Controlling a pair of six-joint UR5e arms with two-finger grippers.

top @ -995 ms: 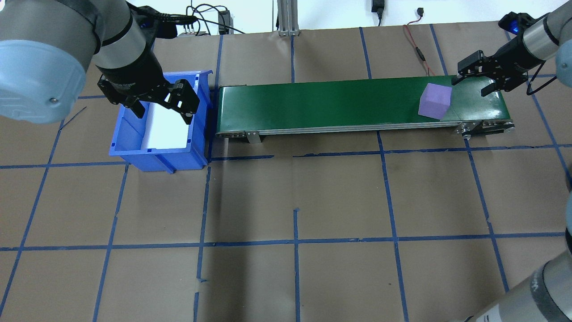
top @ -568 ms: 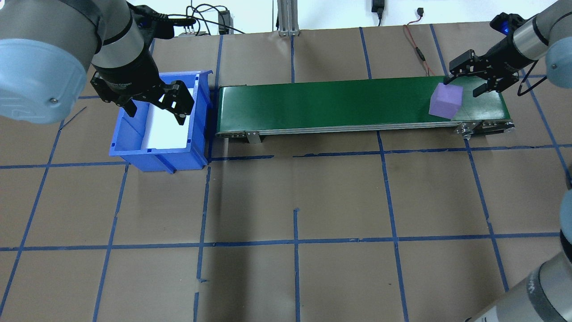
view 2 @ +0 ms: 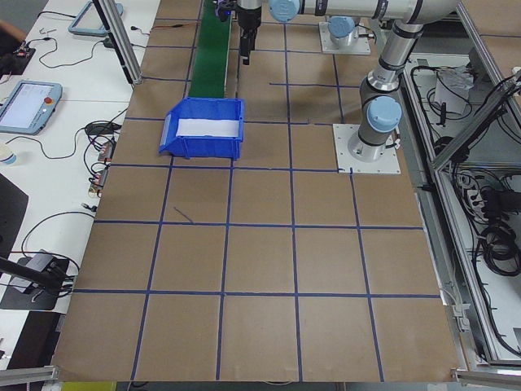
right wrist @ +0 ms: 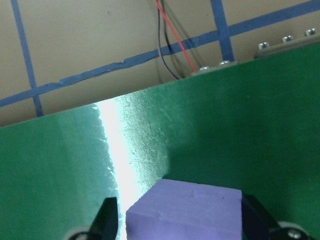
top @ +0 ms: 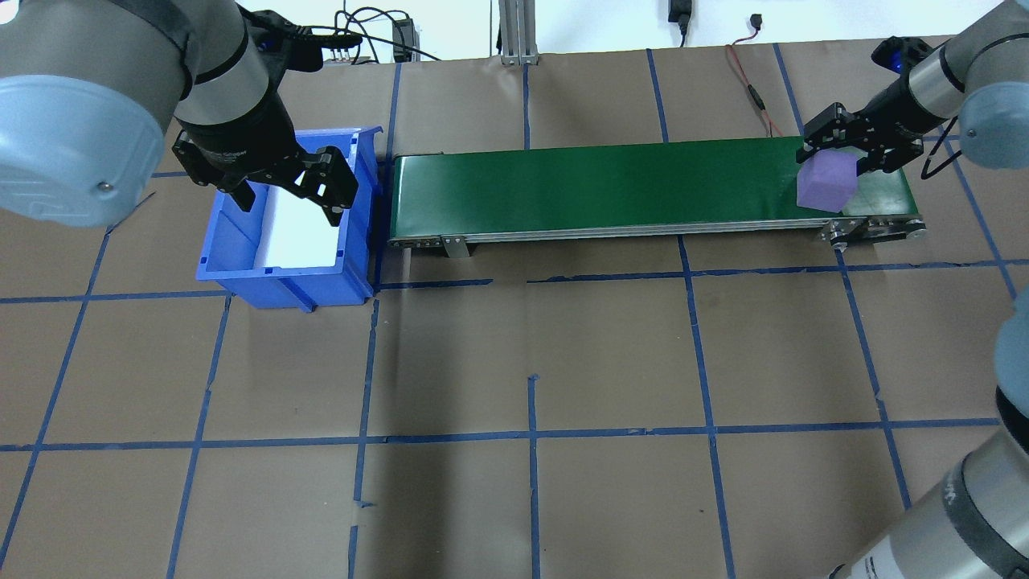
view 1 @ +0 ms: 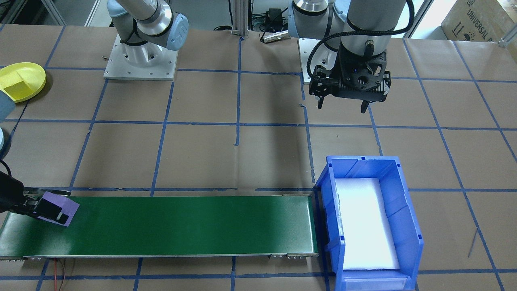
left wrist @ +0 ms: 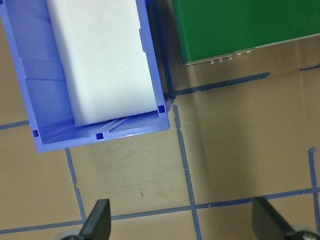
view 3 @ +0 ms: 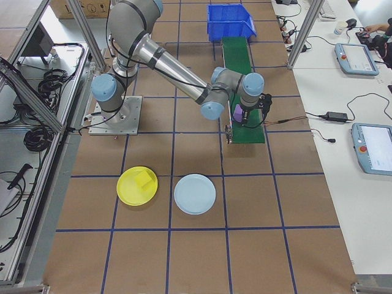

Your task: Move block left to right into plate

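Observation:
A purple block (top: 826, 183) sits at the right end of the green conveyor belt (top: 603, 181). My right gripper (top: 840, 153) is lowered over it, open, with one finger on each side of the block (right wrist: 185, 210); the pads are very close to its faces. The yellow plate (view 1: 20, 81) lies on the table far from the belt, near the right arm's base, and holds a yellow block (view 3: 144, 179). My left gripper (top: 289, 189) hangs open and empty above the bare table near the blue bin (top: 241, 265).
The blue bin (view 1: 371, 218) with a white liner stands against the belt's left end. A light blue plate (view 3: 195, 193) lies beside the yellow plate (view 3: 128, 193). Red and black wires (top: 748, 88) run behind the belt's right end.
The purple block rode further right along the belt. My right gripper came over it and now straddles it. The left gripper stayed in place near the bin.

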